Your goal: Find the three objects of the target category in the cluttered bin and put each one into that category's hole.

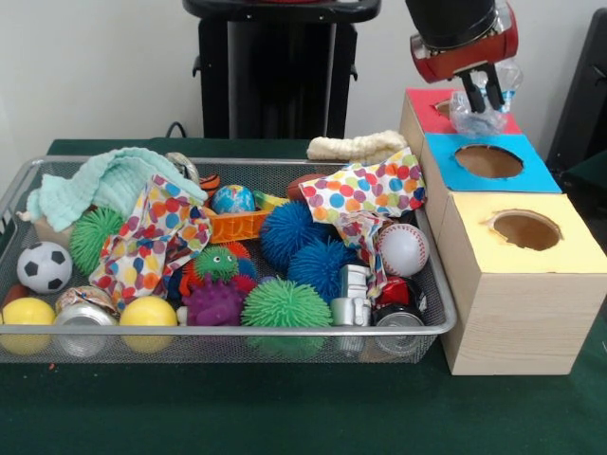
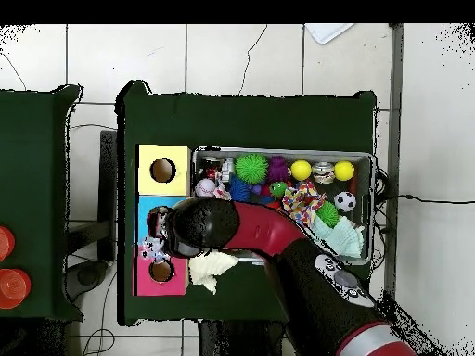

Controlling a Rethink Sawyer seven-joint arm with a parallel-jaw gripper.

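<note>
Here one bottle (image 1: 482, 112) shows, crumpled and clear, pinched between the fingers (image 1: 471, 93) of the gripper (image 1: 482, 98); it hangs above the boxes, over the line where the red box (image 1: 424, 100) meets the blue hole (image 1: 488, 161). Three boxes stand in a row right of the bin (image 1: 228, 330): red farthest, blue in the middle, yellow (image 1: 524, 230) nearest, each with one round opening. No other bottle can be made out in the bin.

The table (image 1: 285, 408) is covered in dark green cloth; behind it are a pale wall and the black pedestal (image 1: 275, 66). From overhead the floor (image 2: 241, 56) is pale tile, and a second green table (image 2: 32, 185) stands beside the first.

In the bin I count two blue spiky balls (image 1: 292, 232), two green ones (image 1: 285, 303), one purple (image 1: 213, 303), two yellow balls (image 1: 147, 311), one football (image 1: 44, 266), one baseball (image 1: 403, 248), one small globe (image 1: 232, 199), two cans (image 1: 81, 318), two spotted cloths (image 1: 152, 232) and one mint cloth (image 1: 114, 180). A cream cloth (image 1: 356, 145) lies on the table behind the bin.
</note>
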